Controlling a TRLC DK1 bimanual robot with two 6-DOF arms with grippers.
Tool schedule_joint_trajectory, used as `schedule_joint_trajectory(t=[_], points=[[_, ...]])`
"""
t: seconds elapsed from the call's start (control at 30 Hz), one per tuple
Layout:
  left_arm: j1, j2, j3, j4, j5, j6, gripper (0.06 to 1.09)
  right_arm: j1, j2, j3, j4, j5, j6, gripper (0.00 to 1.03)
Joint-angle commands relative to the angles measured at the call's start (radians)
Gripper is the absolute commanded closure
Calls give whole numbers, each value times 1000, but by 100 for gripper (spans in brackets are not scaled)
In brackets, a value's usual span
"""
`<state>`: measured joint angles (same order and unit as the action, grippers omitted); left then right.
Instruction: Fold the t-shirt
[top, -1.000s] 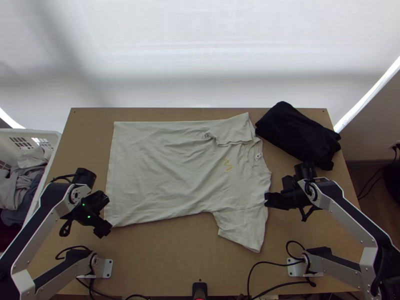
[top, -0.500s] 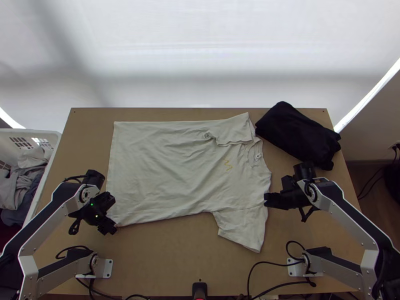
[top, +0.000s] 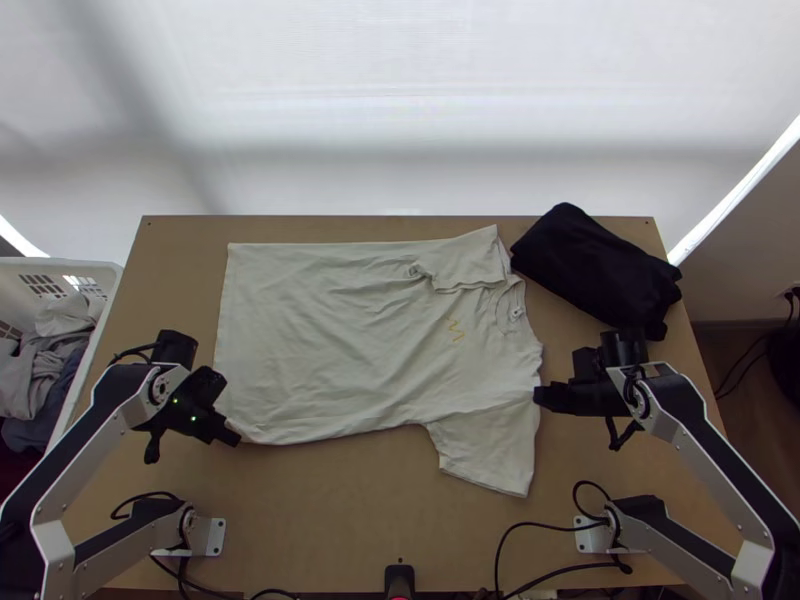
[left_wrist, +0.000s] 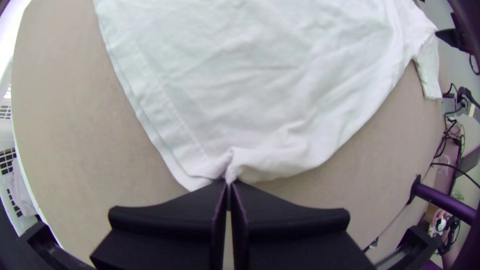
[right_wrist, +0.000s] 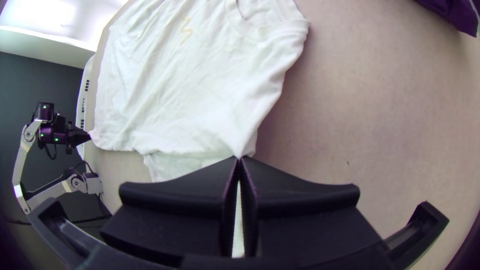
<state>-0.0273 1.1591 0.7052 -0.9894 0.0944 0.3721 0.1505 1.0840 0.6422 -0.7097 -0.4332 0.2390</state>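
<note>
The wooden table (top: 350, 510) has its far edge just short of a pale white screen (top: 400, 110), and a white basket (top: 98, 268) with grey cloth (top: 45, 345) stands against its left side. Toward the near edge a broad band of bare wood runs between the two arm bases, with black cables (top: 535, 528) looping over its right part and a small black device (top: 399, 578) at the middle of the edge. Narrower strips of wood show beyond the far side of the shirt and to the left of its hem. On the far right a bunched black cloth (top: 600, 265) lies close by the collar. The pale t-shirt (top: 350, 340) is spread over the middle, lightly wrinkled, hem to the left, collar to the right, its near sleeve (top: 490, 455) pointing toward the near edge. The left gripper (top: 236, 438) is at the near corner of the hem; in its wrist view the left gripper (left_wrist: 229, 182) is closed on that corner, the cloth puckered at the fingertips. The right gripper (top: 537, 394) comes in from the right at the near shoulder, and its wrist view shows its tips pressed together on a pinch of the shoulder, drawn to a point between collar and near sleeve.
</note>
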Motion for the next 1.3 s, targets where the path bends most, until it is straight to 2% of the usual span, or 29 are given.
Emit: schedule_joint_trajectory(t=[0.0,0.17,0.37,0.43,0.6,0.77,0.93,1.27], points=[[-22,-65,22,5,25,-116,105,8,-29,24,4,28,19,100],[-29,-167,31,11,53,-242,105,-2,-56,30,-10,51,52,100],[-25,-262,62,63,62,-329,105,-6,-84,30,0,70,69,100],[-23,-280,82,87,62,-337,105,-3,-105,33,19,97,68,100],[-10,-308,140,141,39,-456,105,38,-144,89,49,179,68,100],[33,-340,186,173,19,-530,105,44,-118,160,99,243,68,100],[116,-338,247,242,5,-536,105,38,-88,263,133,297,54,100],[230,-196,465,360,7,-535,105,14,40,562,173,318,26,100]])
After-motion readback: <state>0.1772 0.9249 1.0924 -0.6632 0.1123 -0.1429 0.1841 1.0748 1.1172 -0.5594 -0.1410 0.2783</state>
